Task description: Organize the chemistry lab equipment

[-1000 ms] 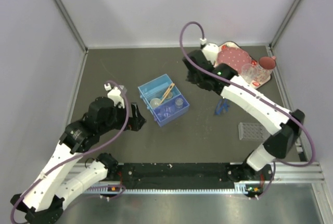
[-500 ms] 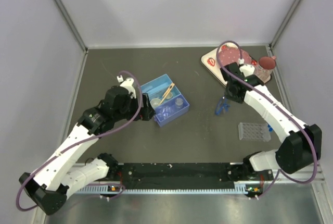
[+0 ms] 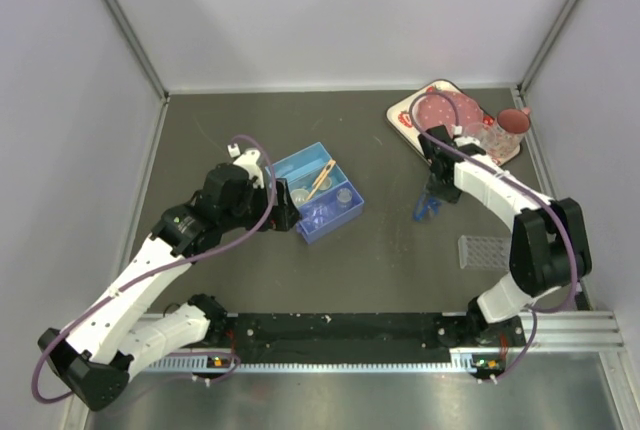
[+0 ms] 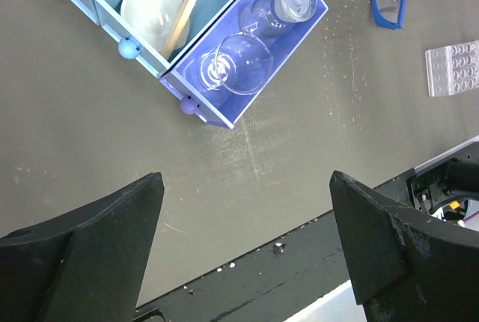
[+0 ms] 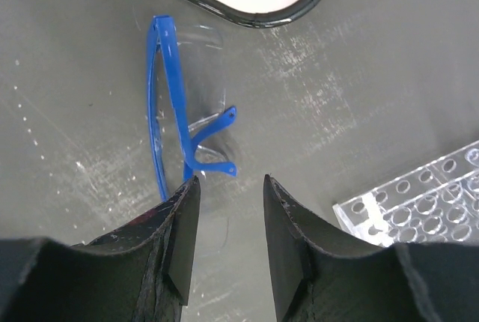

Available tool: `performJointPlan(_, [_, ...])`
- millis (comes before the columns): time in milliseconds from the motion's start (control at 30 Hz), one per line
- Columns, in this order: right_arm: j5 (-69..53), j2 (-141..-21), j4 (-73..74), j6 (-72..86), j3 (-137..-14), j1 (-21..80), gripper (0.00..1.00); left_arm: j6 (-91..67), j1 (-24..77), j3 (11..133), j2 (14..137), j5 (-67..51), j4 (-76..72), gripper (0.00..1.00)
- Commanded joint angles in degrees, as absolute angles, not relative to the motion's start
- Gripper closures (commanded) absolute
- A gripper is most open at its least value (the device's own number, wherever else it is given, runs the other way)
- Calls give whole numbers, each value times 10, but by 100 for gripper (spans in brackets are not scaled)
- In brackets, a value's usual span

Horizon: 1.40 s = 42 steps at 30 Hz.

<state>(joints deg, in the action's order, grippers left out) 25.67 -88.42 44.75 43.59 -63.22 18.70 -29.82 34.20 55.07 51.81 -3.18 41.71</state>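
Note:
A blue divided box (image 3: pixel 312 163) holds thin tan tongs (image 3: pixel 320 178), a round dish (image 4: pixel 150 7) and clear glassware (image 4: pixel 243 67). My left gripper (image 3: pixel 288 215) is open and empty, just left of the box's near corner; in the left wrist view (image 4: pixel 247 187) it is over bare table in front of the box (image 4: pixel 224 108). Blue-framed clear glasses (image 3: pixel 425 206) lie on the table. My right gripper (image 3: pixel 437 193) hangs over them, open and empty; in the right wrist view (image 5: pixel 228 180) its tips are beside the glasses' (image 5: pixel 174 105) folded arm. The clear well rack (image 3: pixel 483 251) lies near right.
The strawberry-print tray (image 3: pixel 408 118) with a pink plate (image 3: pixel 445 110) and glasses (image 3: pixel 487 137) stands at the back right; its corner (image 5: pixel 247 0) is just beyond the blue glasses. The well rack (image 5: pixel 419 202) is right of my right gripper. Black rail (image 3: pixel 340 328) along the near edge.
My right arm has swung from the back middle to the right and come down over the blue glasses. My left arm has moved toward the blue box.

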Motion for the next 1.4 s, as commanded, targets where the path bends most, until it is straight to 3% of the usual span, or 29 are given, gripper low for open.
performJointPlan(0, [251, -923, 410, 438, -660, 178, 61, -284, 340, 567, 519, -38, 389, 2])
performJointPlan(800, [233, -986, 380, 439, -686, 177, 64, -270, 340, 573, 528, -34, 390, 2])
performJointPlan(1067, [237, -1003, 371, 438, -688, 177, 76, -272, 340, 571, 523, -33, 393, 2])
performJointPlan(1200, [236, -1002, 369, 435, -689, 177, 91, -272, 340, 572, 523, -33, 394, 2])
performJointPlan(1367, [234, -994, 368, 432, -690, 177, 99, -272, 340, 572, 521, -33, 394, 2])
